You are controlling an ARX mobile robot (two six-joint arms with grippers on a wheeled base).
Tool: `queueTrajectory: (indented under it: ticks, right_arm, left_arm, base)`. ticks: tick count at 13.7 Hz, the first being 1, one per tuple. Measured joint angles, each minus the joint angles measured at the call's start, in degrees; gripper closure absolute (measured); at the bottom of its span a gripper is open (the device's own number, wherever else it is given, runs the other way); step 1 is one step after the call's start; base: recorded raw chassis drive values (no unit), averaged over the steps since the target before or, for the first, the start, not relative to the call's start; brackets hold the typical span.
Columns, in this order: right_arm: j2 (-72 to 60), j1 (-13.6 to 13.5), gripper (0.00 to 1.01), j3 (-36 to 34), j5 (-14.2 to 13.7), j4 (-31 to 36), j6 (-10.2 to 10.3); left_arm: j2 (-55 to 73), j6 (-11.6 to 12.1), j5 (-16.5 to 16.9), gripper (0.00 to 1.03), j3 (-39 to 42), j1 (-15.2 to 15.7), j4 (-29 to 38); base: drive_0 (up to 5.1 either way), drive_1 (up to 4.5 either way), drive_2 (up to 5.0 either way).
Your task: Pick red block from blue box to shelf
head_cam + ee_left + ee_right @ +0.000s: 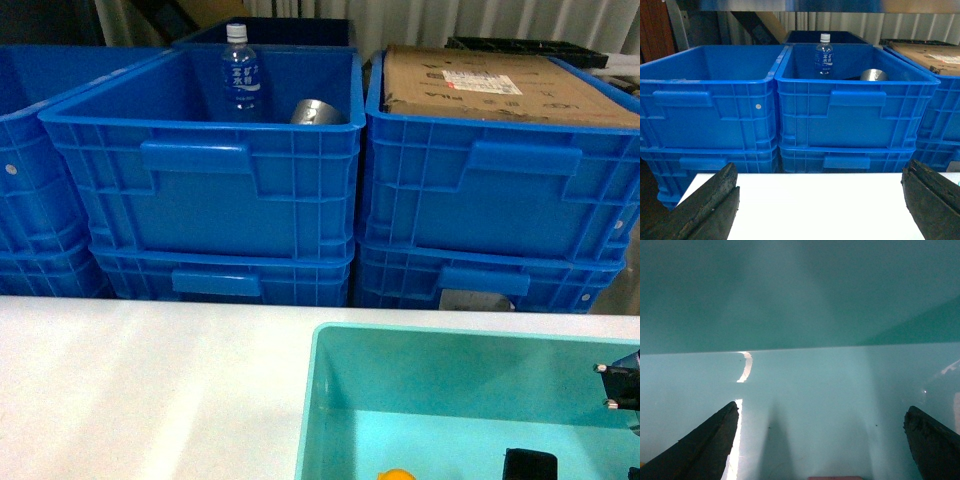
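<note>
Only the head view clearly shows an orange ball [396, 475] in the teal tub [330, 345].

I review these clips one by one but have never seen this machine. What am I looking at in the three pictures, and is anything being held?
It is a wheeled robot with two arms, each ending in a two-finger gripper. One picture comes from a camera on its head, the other two from cameras on the wrists. The head view shows a white table, a teal tub on it, and stacked blue boxes behind; one holds a water bottle, another a cardboard carton. The left gripper hovers open over the table, holding nothing. The right gripper is open inside the tub, also empty. An orange ball lies in the tub. Only the edge of a red block shows.
</note>
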State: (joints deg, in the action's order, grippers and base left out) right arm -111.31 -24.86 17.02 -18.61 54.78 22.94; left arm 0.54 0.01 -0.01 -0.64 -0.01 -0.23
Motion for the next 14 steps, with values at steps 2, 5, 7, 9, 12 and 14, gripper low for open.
queueTrajectory:
  ticks: [2,5,7,9,12,14]
  right_arm:
    - [-1.40,0.59,0.03,-0.07,0.20,1.40,-0.02]
    - [-2.82,1.29,0.18,-0.22,0.74,2.36,-0.02]
    - [-2.78,1.33,0.46,-0.48,0.87,2.97,-0.09]
    - [-2.78,1.38,0.68,-0.79,0.85,4.13,-0.50]
    - [8.61,3.28,0.75,-1.97,3.34,-3.30,-4.15]
    - [20.35,5.31,0.75,-0.28,6.45,-11.61,-7.43]
  left_arm:
    - [0.00,0.00,0.00,0.05,0.00,0.00,0.00]
    - [0.00,0.00,0.00,0.05,0.00,0.00,0.00]
    - [0.00,0.00,0.00,0.05,0.00,0.00,0.00]
    - [0.00,0.00,0.00,0.05,0.00,0.00,0.00]
    - [0.00,0.00,0.00,0.05,0.00,0.00,0.00]
    - [0.00,0.00,0.00,0.05,0.00,0.00,0.00]
  base:
    - [0.0,0.00,0.0]
    - [0.0,0.00,0.0]
    - [0.0,0.00,0.0]
    - [0.0,0.00,0.0]
    - [0.0,0.00,0.0]
    - [0.0,0.00,0.0]
